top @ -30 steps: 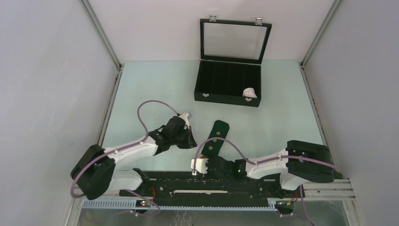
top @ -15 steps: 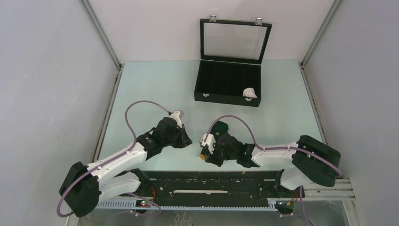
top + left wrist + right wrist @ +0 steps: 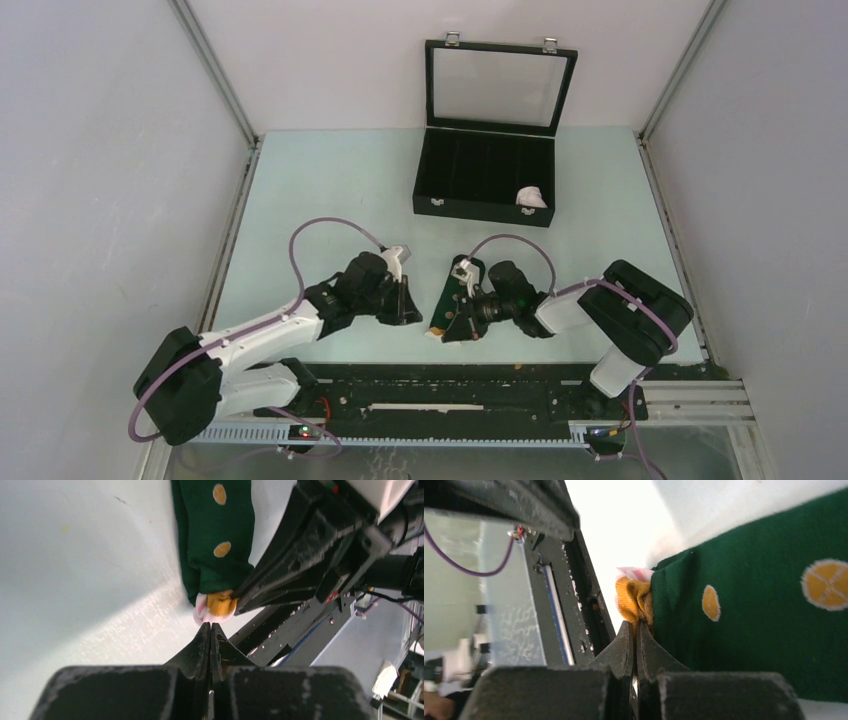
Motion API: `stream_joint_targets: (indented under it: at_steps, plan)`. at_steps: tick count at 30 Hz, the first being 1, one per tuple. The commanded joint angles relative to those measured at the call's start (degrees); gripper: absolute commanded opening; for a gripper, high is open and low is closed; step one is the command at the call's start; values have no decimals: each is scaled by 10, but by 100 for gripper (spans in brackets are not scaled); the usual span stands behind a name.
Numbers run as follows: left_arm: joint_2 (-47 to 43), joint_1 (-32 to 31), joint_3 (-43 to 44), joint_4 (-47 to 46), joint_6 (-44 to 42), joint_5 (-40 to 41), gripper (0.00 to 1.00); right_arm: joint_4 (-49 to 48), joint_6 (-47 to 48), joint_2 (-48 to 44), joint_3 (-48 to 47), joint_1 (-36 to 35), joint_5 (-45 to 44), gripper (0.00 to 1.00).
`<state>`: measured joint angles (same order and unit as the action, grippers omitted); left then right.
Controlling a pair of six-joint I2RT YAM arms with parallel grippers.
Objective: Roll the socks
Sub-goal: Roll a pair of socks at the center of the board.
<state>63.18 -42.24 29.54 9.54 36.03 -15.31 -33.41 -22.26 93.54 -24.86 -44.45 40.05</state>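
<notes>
I judge rolling barely started: the green sock [image 3: 212, 540] lies flat by the tabletop's [image 3: 330, 200] near edge. The right gripper [image 3: 635, 627] pinches its orange toe, and the left gripper [image 3: 210, 627] is closed empty beside it.

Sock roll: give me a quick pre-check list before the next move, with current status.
1. Green sock laid out straight, unrolled: ok.
2. Left gripper ready to grasp: not ok. It is shut and empty, with its tips just short of the orange toe.
3. Right gripper holding the toe: cannot tell. It is shut with its tips at the fabric.
4. Clearance between grippers: not ok. Both crowd the same sock end.
5. White sock clear of the work: ok, inside the open black case.
</notes>
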Motion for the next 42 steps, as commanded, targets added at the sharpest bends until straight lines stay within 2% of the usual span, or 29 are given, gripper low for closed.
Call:
stream_joint_targets:
  at_steps: [1,8,15,26,40,42]
  plan:
    - [16,-20,35,-23,-16,-24,3,-84,-123,27,24,41,66,0]
    - [56,-36,65,-37,-16,-47,2,-155,-245,87,27,80,103,0]
    - [104,-51,100,-43,-19,-66,2,-157,-353,140,22,126,127,0]
    - [188,-69,128,-42,-22,-64,0,-79,-366,132,4,136,104,0]
    - [249,-69,137,-18,-14,30,0,-62,-368,116,4,134,81,0]
    - [263,-69,141,-20,-11,31,0,-62,-364,111,4,133,79,3]
